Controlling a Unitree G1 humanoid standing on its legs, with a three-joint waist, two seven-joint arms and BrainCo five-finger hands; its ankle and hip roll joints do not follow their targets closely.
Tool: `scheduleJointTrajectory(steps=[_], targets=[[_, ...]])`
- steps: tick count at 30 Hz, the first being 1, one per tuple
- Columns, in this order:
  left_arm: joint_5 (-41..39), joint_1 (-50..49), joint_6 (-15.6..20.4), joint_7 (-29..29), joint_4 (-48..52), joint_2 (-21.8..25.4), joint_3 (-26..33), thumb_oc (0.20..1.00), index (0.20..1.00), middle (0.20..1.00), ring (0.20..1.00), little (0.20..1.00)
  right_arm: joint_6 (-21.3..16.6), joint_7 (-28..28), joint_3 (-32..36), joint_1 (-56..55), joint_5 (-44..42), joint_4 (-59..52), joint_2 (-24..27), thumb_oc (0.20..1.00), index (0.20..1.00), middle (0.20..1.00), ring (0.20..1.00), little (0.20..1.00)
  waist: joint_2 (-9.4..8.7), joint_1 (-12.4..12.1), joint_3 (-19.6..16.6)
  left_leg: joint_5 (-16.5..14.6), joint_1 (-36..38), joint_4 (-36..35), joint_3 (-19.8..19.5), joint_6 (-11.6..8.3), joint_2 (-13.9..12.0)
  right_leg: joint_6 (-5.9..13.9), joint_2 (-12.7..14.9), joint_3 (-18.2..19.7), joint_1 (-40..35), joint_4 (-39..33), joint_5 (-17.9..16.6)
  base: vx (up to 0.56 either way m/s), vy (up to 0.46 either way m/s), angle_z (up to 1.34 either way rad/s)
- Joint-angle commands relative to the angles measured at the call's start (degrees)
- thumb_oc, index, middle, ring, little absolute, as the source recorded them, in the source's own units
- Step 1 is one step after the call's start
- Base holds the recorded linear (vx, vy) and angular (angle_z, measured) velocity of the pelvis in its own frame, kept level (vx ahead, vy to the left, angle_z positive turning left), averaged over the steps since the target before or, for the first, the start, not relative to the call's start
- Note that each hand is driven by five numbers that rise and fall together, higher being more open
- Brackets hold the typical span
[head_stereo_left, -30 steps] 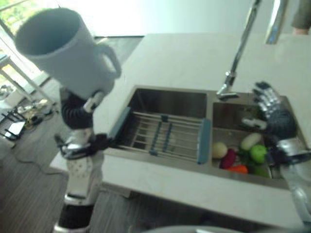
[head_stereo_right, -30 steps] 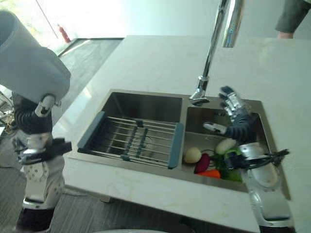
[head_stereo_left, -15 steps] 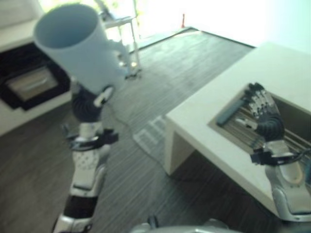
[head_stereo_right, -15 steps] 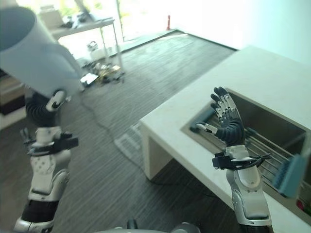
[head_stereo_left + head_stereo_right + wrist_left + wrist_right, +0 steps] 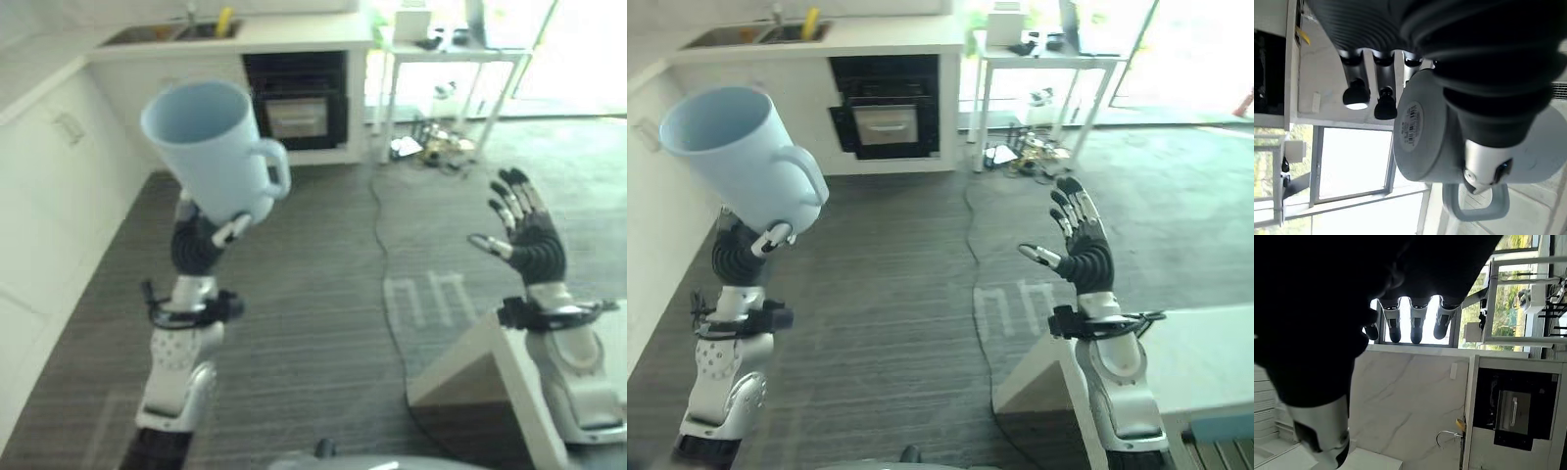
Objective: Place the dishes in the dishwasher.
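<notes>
Mug, pale blue ceramic with a loop handle (image 5: 209,147), sits high and tilted in the left hand (image 5: 201,238), fingers curled round its base; a jolt could tip it loose. Right hand (image 5: 1081,257) is raised with fingers spread, empty.

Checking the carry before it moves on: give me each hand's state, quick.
Left hand: shut on the light blue mug, held up with its mouth tilted upward.
Right hand: open, fingers straight, holding nothing.

A dark striped floor (image 5: 892,294) was seen, crossed by a thin cable (image 5: 972,284). A white counter corner (image 5: 1205,357) was seen at the right, standing on it.
</notes>
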State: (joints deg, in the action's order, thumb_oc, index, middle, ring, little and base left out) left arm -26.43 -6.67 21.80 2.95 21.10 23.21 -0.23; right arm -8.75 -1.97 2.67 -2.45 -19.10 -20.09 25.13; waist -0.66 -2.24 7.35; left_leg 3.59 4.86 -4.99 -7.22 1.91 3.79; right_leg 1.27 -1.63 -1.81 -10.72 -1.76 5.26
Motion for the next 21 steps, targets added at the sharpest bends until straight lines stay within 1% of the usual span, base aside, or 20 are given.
scheduleJointTrajectory(steps=[1,2,3,4,5,7,8,9,10,11,12,13,15,16,17,18,19,21], targets=[[-3.5,6.1,2.1,-2.2,2.0,1.0,1.9,0.2,0.2,0.2,0.2,0.2,-1.4,-1.8,2.9,-1.6,0.6,-2.9,2.2,1.0,1.0,1.0,1.0,1.0,-0.85,2.9,0.1,-2.1,-2.3,3.7,13.3,-6.11,-5.4,3.04,2.8,-4.1,2.2,-3.2,-5.2,-0.08,0.022,0.44],[-3.9,6.7,2.2,-2.5,1.8,1.0,1.4,0.2,0.2,0.2,0.2,0.2,-1.7,-2.3,3.2,-1.5,0.4,-2.6,2.4,1.0,1.0,1.0,1.0,1.0,-1.07,3.1,0.4,-2.2,-3.0,4.7,15.3,-6.67,-6.4,3.13,3.3,-5.3,2.1,-3.2,-5.2,-0.08,0.061,1.0],[-4.4,7.4,2.3,-1.9,1.6,1.1,0.8,0.2,0.2,0.2,0.2,0.2,-2.1,-2.5,3.7,-1.1,-0.2,-2.0,2.9,1.0,1.0,1.0,1.0,1.0,-1.26,3.3,0.5,-3.3,-2.9,5.3,16.0,-7.0,-7.1,3.36,4.1,-6.8,1.8,-3.2,-4.6,-0.12,0.087,1.22],[-4.7,7.6,2.7,-1.0,1.7,1.0,0.7,0.2,0.2,0.2,0.2,0.2,-2.5,-2.1,3.8,-0.6,-0.4,-1.7,3.2,1.0,1.0,1.0,1.0,1.0,-1.08,3.4,0.6,-3.2,-2.9,5.0,15.2,-6.62,-6.9,3.38,4.3,-7.1,2.3,-3.2,-5.3,-0.12,0.229,0.99],[-8.1,7.9,3.2,-1.0,1.6,0.9,1.6,0.2,0.2,0.2,0.2,0.2,-3.4,-1.4,3.7,-0.1,0.8,-1.8,3.7,1.0,1.0,1.0,1.0,1.0,0.15,4.4,-0.3,-3.1,-0.5,0.4,15.9,-6.03,-7.0,4.02,4.5,-7.2,2.9,-3.2,-4.6,-0.12,0.228,0.35],[-9.1,8.6,3.5,-1.2,1.0,0.4,1.7,0.2,0.2,0.2,0.2,0.2,-4.0,-1.5,3.5,0.2,1.2,-1.6,3.6,1.0,1.0,1.0,1.0,1.0,0.54,5.1,-1.0,-3.5,-0.1,0.0,16.6,-6.0,-7.4,4.32,4.7,-7.7,3.6,-3.2,-4.8,-0.06,0.167,-0.16],[-8.9,9.0,3.8,-1.0,0.5,0.4,1.4,0.2,0.2,0.2,0.2,0.2,-4.1,-1.6,3.4,0.4,1.3,-1.5,3.5,1.0,1.0,1.0,1.0,1.0,0.65,5.4,-1.3,-3.8,0.0,0.0,16.3,-6.0,-7.4,4.4,4.8,-7.5,3.8,-3.2,-4.9,-0.05,0.152,-0.02],[-8.4,10.2,4.2,-0.6,-0.6,0.1,0.6,0.2,0.2,0.2,0.2,0.2,-4.5,-1.8,3.2,0.7,1.0,-1.2,3.4,1.0,1.0,1.0,1.0,1.0,0.78,6.2,-2.2,-4.1,0.2,0.0,16.0,-5.79,-7.1,4.51,4.8,-7.3,3.9,-3.2,-5.1,-0.06,0.118,0.04],[-8.4,10.4,4.2,-0.6,-0.7,0.0,0.5,0.2,0.2,0.2,0.2,0.2,-4.6,-1.7,3.2,0.6,0.8,-1.3,3.4,1.0,1.0,1.0,1.0,1.0,0.75,6.3,-2.2,-3.5,0.1,0.0,16.0,-5.66,-7.0,4.43,4.8,-7.4,4.1,-3.2,-5.6,-0.04,0.16,0.1],[-7.7,10.8,3.9,-1.0,-1.3,-0.1,0.5,0.2,0.2,0.2,0.2,0.2,-4.7,-1.3,3.4,0.3,0.8,-1.4,3.3,1.0,1.0,1.0,1.0,1.0,0.66,6.7,-2.8,-3.8,0.5,0.0,16.0,-5.42,-6.8,4.49,4.9,-7.2,4.1,-3.2,-5.6,-0.03,0.091,-0.07],[-7.5,10.9,3.8,-1.0,-1.3,-0.1,0.5,0.2,0.2,0.2,0.2,0.2,-4.6,-1.3,3.5,0.2,0.7,-1.3,3.3,1.0,1.0,1.0,1.0,1.0,0.59,6.8,-2.9,-3.9,0.6,0.0,16.1,-5.32,-6.7,4.5,4.9,-7.2,4.1,-3.2,-5.7,0.04,0.1,0.03],[-7.4,10.8,3.5,-1.1,-1.3,0.0,0.5,0.2,0.2,0.2,0.2,0.2,-4.5,-1.4,3.6,0.0,0.6,-1.3,3.3,1.0,1.0,1.0,1.0,1.0,0.54,6.8,-3.1,-4.7,1.0,0.0,16.1,-5.28,-6.6,4.66,5.0,-7.1,3.8,-3.2,-5.1,0.0,0.051,0.02],[-7.1,10.9,3.0,-1.4,-1.3,0.1,0.8,0.2,0.2,0.2,0.2,0.2,-4.4,-1.2,3.8,-0.1,0.5,-1.2,3.1,1.0,1.0,1.0,1.0,1.0,0.28,7.0,-3.0,-4.4,1.3,0.0,16.3,-4.92,-6.4,4.58,5.0,-7.0,3.8,-3.2,-5.6,0.0,0.037,0.01],[-6.9,10.9,3.0,-1.7,-1.4,0.0,0.8,0.2,0.2,0.2,0.2,0.2,-4.4,-1.1,4.0,-0.3,0.6,-1.3,3.0,1.0,1.0,1.0,1.0,1.0,0.21,7.2,-3.2,-5.2,1.6,0.0,16.3,-4.89,-6.4,4.75,5.0,-6.8,3.6,-3.2,-5.1,-0.01,0.012,-0.03],[-6.9,10.7,2.7,-2.2,-1.3,0.1,1.0,0.2,0.2,0.2,0.2,0.2,-4.2,-1.0,4.4,-0.5,0.5,-1.7,2.9,1.0,1.0,1.0,1.0,1.0,-0.02,7.4,-3.1,-4.9,1.7,0.0,16.7,-4.57,-6.3,4.71,4.9,-6.4,3.9,-3.2,-5.7,0.02,0.006,-0.04],[-7.1,10.7,2.7,-2.4,-1.4,0.1,0.9,0.2,0.2,0.2,0.2,0.2,-4.2,-1.1,4.5,-0.6,0.5,-1.7,2.8,1.0,1.0,1.0,1.0,1.0,-0.05,7.6,-3.2,-5.6,2.1,0.0,16.7,-4.53,-6.2,4.84,4.9,-6.0,3.7,-3.2,-5.2,-0.05,-0.021,-0.04],[-7.5,10.7,2.8,-2.5,-1.7,0.3,0.8,0.2,0.2,0.2,0.2,0.2,-4.1,-1.0,4.5,-0.6,0.6,-1.7,2.7,1.0,1.0,1.0,1.0,1.0,-0.15,7.8,-3.2,-5.2,2.0,0.0,17.0,-4.36,-6.2,4.77,4.7,-5.6,4.1,-3.2,-5.8,0.0,-0.018,-0.03],[-7.9,10.4,2.7,-2.9,-1.5,0.3,1.0,0.2,0.2,0.2,0.2,0.2,-3.9,-0.9,4.8,-1.3,0.4,-2.1,2.6,1.0,1.0,1.0,1.0,1.0,-0.24,8.2,-3.3,-5.2,2.2,0.0,17.3,-4.24,-6.2,4.78,4.5,-5.1,4.1,-3.2,-5.9,-0.01,-0.031,-0.15]])
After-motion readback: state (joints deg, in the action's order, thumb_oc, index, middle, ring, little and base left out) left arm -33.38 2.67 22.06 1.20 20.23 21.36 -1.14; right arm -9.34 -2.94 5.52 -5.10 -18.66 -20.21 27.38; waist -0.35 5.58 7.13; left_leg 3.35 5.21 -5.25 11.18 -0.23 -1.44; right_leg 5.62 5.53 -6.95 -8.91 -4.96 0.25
